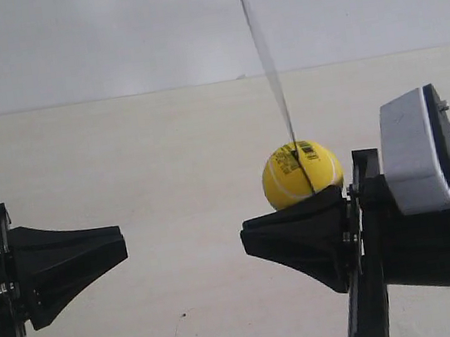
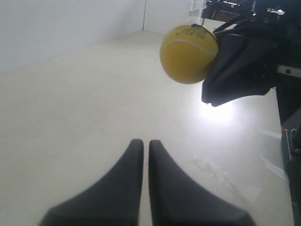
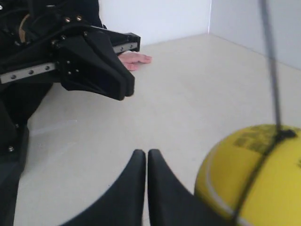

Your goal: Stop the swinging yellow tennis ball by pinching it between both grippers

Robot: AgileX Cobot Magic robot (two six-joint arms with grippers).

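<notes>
The yellow tennis ball (image 1: 301, 173) hangs on a thin black string (image 1: 263, 54), barcode label on top. It is just over the wedge jaws of my right gripper (image 1: 245, 241), the arm at the exterior view's right, which carries a white ribbed block (image 1: 411, 151). In the right wrist view the ball (image 3: 256, 179) fills the corner beside my shut right gripper (image 3: 146, 151); whether they touch I cannot tell. My left gripper (image 2: 146, 141) is shut and empty, a wide gap from the ball (image 2: 188, 54). Its wedge tip (image 1: 123, 250) points toward the right one.
Both arms hover over a pale beige tabletop (image 1: 173, 159) with a white wall (image 1: 106, 34) behind. A pinkish hand (image 3: 135, 59) rests on the surface behind the left arm's black body (image 3: 94, 66).
</notes>
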